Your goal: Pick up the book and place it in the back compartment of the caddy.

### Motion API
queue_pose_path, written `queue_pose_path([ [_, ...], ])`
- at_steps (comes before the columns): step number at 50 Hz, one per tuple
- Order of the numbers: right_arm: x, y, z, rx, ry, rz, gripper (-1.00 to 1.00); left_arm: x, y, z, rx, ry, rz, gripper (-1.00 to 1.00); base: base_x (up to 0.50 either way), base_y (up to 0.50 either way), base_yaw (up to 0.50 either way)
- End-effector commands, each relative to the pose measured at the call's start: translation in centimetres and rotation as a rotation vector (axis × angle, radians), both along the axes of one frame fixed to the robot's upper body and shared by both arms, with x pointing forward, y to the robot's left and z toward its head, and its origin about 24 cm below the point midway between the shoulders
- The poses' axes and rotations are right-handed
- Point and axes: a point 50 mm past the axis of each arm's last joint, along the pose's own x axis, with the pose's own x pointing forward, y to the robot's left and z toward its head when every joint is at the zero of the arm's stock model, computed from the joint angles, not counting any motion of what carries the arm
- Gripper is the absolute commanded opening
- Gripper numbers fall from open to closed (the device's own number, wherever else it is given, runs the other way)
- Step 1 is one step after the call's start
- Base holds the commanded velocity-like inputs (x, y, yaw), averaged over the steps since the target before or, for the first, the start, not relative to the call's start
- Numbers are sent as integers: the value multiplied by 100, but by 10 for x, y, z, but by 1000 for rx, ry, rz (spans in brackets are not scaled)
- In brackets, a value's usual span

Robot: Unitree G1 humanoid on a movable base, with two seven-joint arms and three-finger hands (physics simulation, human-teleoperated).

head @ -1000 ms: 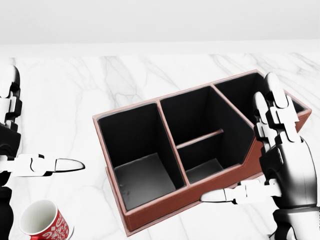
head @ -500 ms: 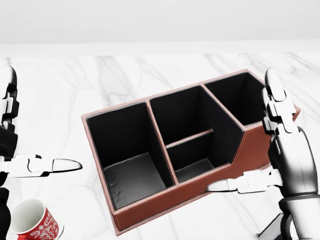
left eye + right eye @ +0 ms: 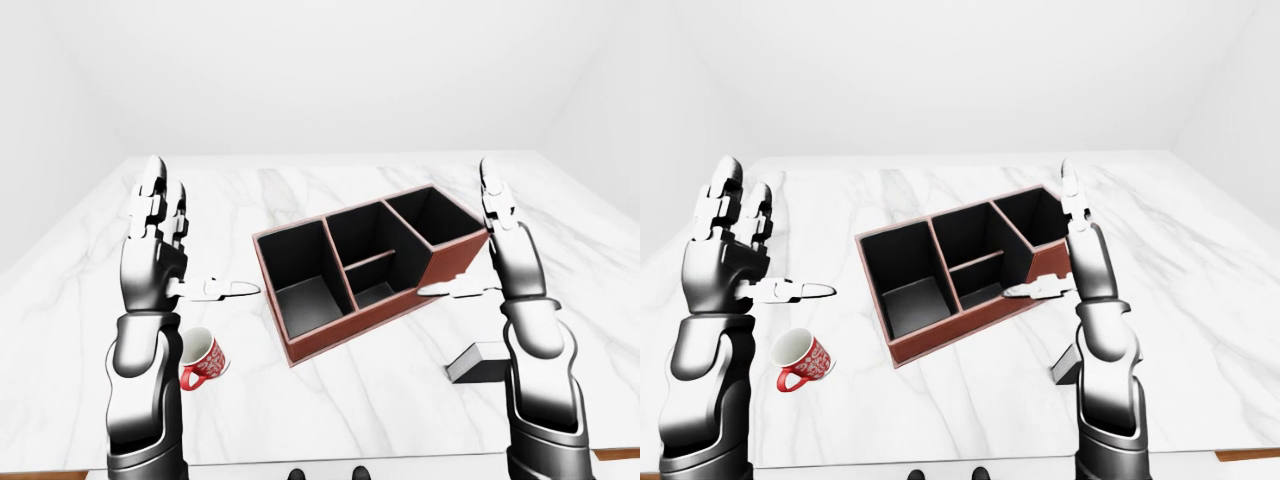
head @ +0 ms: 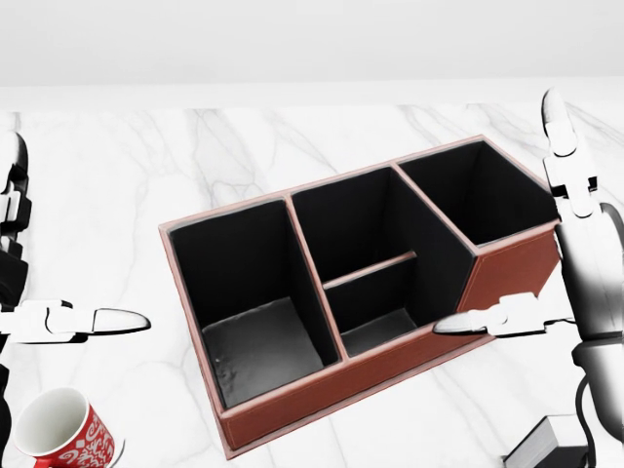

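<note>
**A:** Counter [image 3: 90,250] first: white marble, carrying everything. On it the caddy [image 4: 507,278], brown outside and black inside, set at a slant. Where does the book lie from the caddy?

**B:** Off the caddy's lower-right corner in the left-eye view, flat on the marble and apart from the caddy wall. The book [image 3: 478,363] is a dark slab with a pale edge, and the right forearm covers one end of it. Its long axis seems to run roughly across that view, though I cannot be sure with the end hidden.

**A:** Which hand is nearer?

**B:** The right hand [image 3: 510,262], clearly. It hangs upright just beside the caddy's right end, fingers apart, thumb pointing toward the caddy, holding nothing. The book sits below it in the view, close by the forearm, so I judge the hand must drop and pull toward the robot to reach it.

**A:** And the other?

**B:** The left hand [image 3: 152,250] is raised on the caddy's far left, fingers spread and empty. Below it stands a red mug [image 3: 201,359], well apart from the book.
</note>
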Motion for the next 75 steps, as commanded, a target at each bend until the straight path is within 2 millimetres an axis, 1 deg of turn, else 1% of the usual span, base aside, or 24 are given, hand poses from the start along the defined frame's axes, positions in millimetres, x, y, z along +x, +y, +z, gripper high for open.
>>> queue_pose_path([
  [1,0,-4,8,-80,-13,-29,100,0,1,-2,-2,8,1,100,0,0,0],
  [10,-2,-10,10,-148,5,-56,100,2,1,-5,-1,24,0,99,0,0,0],
  [15,-3,-15,5,-189,47,-74,100,3,1,-7,-2,33,1,100,0,0,0],
  [19,-6,-16,4,-217,63,-79,100,4,0,-10,-1,47,-3,100,0,0,0],
  [23,-7,-19,2,-214,76,-92,100,4,0,-10,0,47,-3,100,0,0,0],
  [29,-7,-26,9,-236,63,-107,100,4,1,-11,-1,50,-1,100,0,0,0],
  [41,-11,-35,16,-309,78,-136,100,5,1,-12,-3,55,2,100,0,0,0],
  [57,-11,-43,9,-386,168,-165,100,7,1,-14,-3,68,2,100,0,0,0],
  [66,-14,-48,1,-414,236,-166,100,7,1,-15,-2,74,2,100,0,0,0],
  [73,-15,-50,1,-432,254,-171,100,9,1,-19,-4,89,3,99,0,0,0],
  [75,-16,-54,0,-440,273,-182,100,8,1,-17,-1,81,3,100,0,0,0],
])
